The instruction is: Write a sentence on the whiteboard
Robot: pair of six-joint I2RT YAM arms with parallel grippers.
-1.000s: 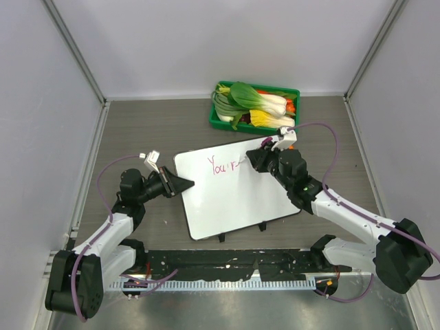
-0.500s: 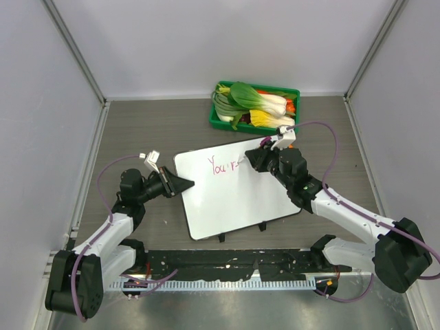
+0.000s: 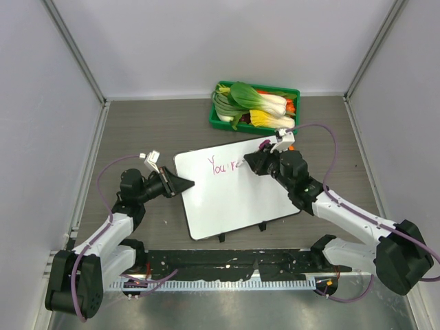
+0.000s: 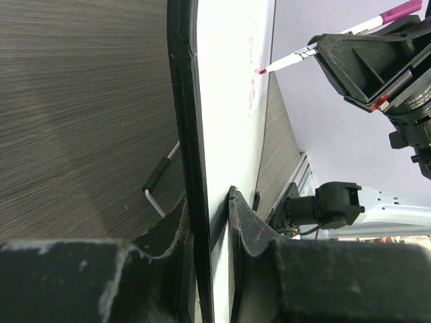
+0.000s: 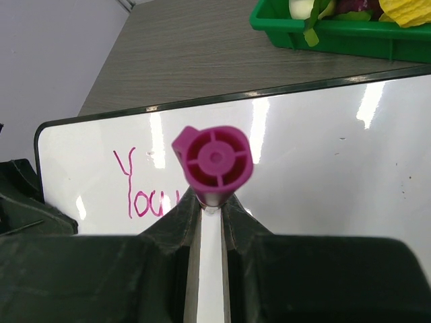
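Whiteboard [image 3: 234, 199]: edge pinched by left gripper [image 3: 186, 183], unmoved.
Sentence [image 3: 225, 165]: one pink stroke longer than a second ago; far from finished.
Right gripper [image 3: 249, 161]: clamped on marker [image 5: 213, 161], nudged along the line.

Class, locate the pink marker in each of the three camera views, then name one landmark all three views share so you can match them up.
Top external: the marker sits just right of centre, over the far edge of the whiteboard; only its pink end clearly shows.
Left wrist: marker at upper right, slanting down-left, tip towards the board.
Right wrist: marker dead centre, seen end-on.
Shared landmark: the whiteboard, in all three.
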